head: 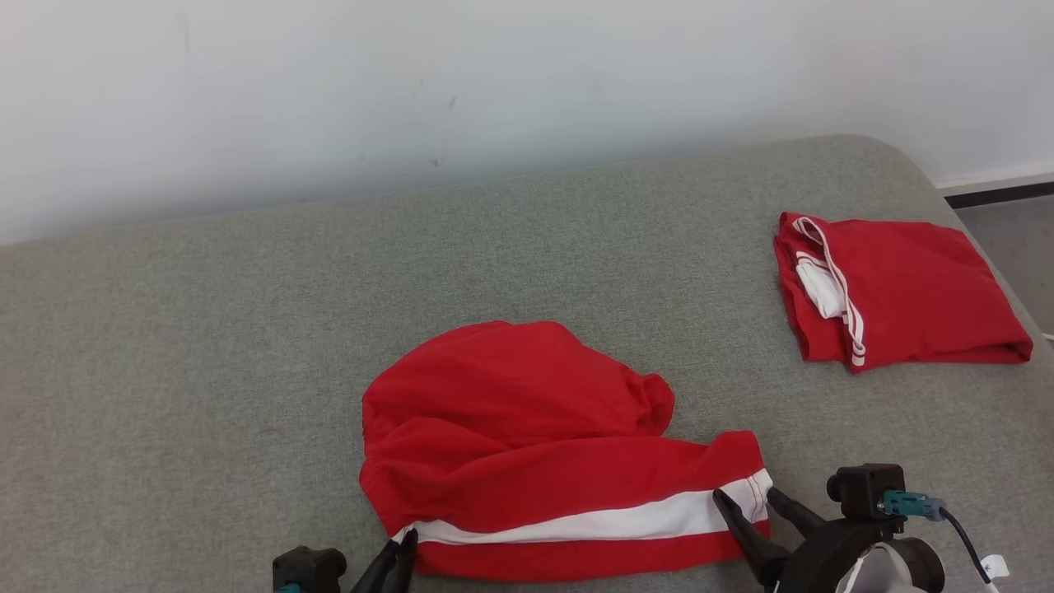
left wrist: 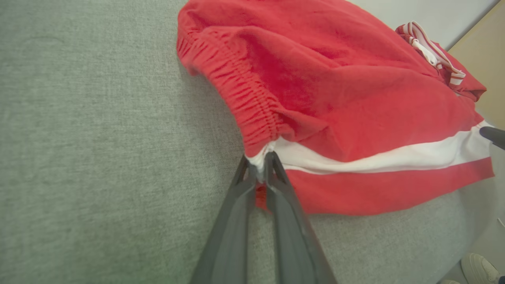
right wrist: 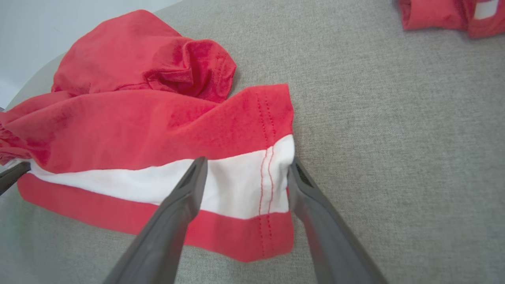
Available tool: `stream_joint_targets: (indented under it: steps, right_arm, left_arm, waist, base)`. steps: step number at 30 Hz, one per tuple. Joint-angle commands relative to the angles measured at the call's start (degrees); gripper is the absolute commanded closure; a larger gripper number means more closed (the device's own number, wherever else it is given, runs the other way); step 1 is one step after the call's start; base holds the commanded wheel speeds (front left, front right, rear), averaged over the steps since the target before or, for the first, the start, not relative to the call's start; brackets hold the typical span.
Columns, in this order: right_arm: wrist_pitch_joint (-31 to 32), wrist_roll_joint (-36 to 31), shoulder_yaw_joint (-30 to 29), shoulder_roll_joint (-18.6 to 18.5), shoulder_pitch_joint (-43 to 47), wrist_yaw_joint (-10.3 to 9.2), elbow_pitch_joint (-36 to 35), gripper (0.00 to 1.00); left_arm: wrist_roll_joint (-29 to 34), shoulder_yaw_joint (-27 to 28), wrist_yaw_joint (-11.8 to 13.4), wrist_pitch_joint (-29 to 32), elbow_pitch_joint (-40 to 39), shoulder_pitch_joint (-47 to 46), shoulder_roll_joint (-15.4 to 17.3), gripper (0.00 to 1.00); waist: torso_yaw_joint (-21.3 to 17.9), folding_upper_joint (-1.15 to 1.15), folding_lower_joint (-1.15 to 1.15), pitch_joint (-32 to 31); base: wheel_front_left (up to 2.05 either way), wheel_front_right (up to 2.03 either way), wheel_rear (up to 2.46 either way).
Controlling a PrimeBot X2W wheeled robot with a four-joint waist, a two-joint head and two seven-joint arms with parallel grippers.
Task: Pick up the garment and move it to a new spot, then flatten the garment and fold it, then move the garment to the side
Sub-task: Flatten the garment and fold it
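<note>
The red garment [head: 527, 428] lies crumpled on the grey padded surface [head: 206, 371], and its white stripe [head: 593, 520] runs left to right along the near edge. At the stripe's left end, the left pincer [left wrist: 258, 165] is closed tightly on the cloth. At the stripe's right end, the right pincer [right wrist: 247, 161] stands wide across the hem and grips nothing yet. I judge it should close there next.

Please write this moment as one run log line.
left end effector: shut on red shorts waistband corner | right end effector: open over hem end | folded garment: far right
</note>
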Motion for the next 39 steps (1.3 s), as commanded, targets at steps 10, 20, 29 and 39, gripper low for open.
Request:
stream_joint_targets:
  steps: [10, 20, 29, 39]
  right_arm:
    - [1.0, 0.1, 2.1, -0.3, -1.1, -0.13, 0.1, 1.0]
    - [-0.7, 2.7, -2.1, -2.7, -2.0, -0.13, -5.9, 1.0]
    - [5.1, 7.0, -4.8, -3.4, -14.4, -0.13, -13.1, 1.0]
    - [6.6, 9.4, -5.6, 1.4, -40.7, -0.13, -3.9, 1.0]
  left_arm:
    - [-0.8, -0.5, 0.1, -0.5, 0.3, -0.8, 0.3, 1.0]
    - [-5.8, 1.1, -0.1, 0.5, -4.8, -1.8, -0.4, 1.0]
    - [-11.0, 3.5, -0.1, 7.3, -12.7, -12.5, 2.4, 1.0]
    - [-11.5, 5.7, 0.0, 13.7, -11.0, -38.1, 7.6, 1.0]
  waist:
    - [0.6, -0.01, 0.0, -0.2]
    - [0.7, -0.01, 0.0, -0.4]
    - [0.5, -0.01, 0.0, 3.4]
    - [-0.5, -0.01, 0.0, 16.6]
  base:
    - [0.0, 0.0, 0.0]
    - [0.0, 0.0, 0.0]
    - [0.0, 0.0, 0.0]
    - [0.0, 0.0, 0.0]
